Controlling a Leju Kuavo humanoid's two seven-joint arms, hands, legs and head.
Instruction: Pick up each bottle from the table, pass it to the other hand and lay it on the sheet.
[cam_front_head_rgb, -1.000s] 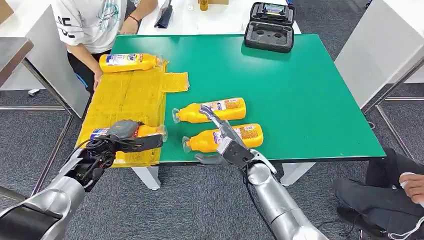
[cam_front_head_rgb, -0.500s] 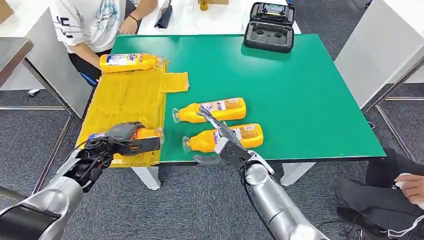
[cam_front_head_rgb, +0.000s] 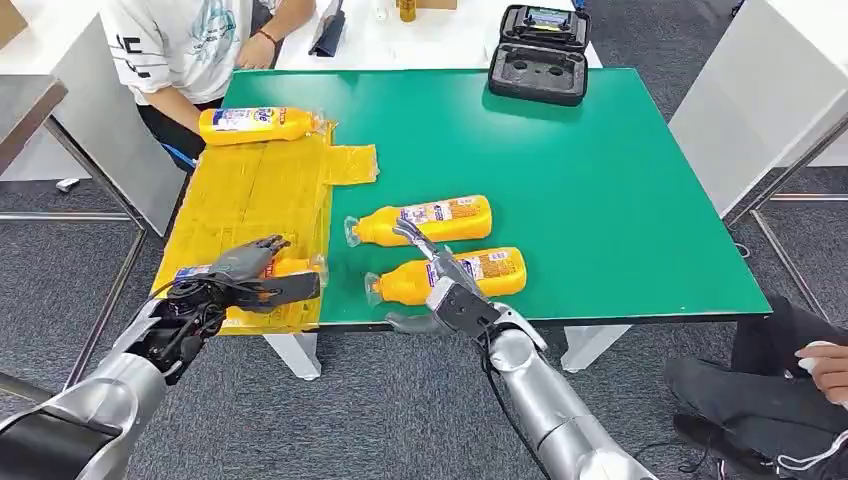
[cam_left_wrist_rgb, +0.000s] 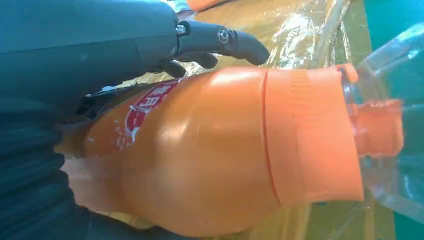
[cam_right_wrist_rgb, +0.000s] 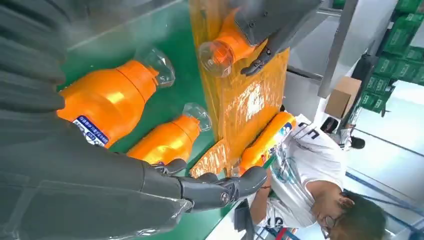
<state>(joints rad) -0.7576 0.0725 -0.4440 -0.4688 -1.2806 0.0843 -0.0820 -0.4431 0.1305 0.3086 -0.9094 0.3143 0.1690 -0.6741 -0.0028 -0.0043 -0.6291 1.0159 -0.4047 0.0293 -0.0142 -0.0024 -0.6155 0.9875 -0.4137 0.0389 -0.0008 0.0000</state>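
The green table (cam_front_head_rgb: 600, 180) carries the yellow sheet (cam_front_head_rgb: 255, 190) along its left edge. A person (cam_front_head_rgb: 190, 45) stands at the far left corner, and a black case (cam_front_head_rgb: 540, 55) lies open at the far edge.

Four orange bottles lie on their sides. The far bottle (cam_front_head_rgb: 258, 124) rests at the sheet's far end. Two middle bottles lie on the bare green beside the sheet, caps toward it: the upper one (cam_front_head_rgb: 425, 220) and the lower one (cam_front_head_rgb: 455, 277), near the front edge. The near bottle (cam_front_head_rgb: 285, 266) lies on the sheet's near end, under the left hand.

The left hand (cam_front_head_rgb: 245, 275) rests over the near bottle; against a second ago its fingers are lifted and more spread, the grip loosened, and bottle and hand sit slightly lower on the sheet. From the left wrist, one dark finger (cam_left_wrist_rgb: 220, 40) stands clear above the bottle's shoulder.

The right hand (cam_front_head_rgb: 440, 285) hovers over the lower middle bottle, fingers spread, holding nothing; it has drawn back slightly toward the front edge.
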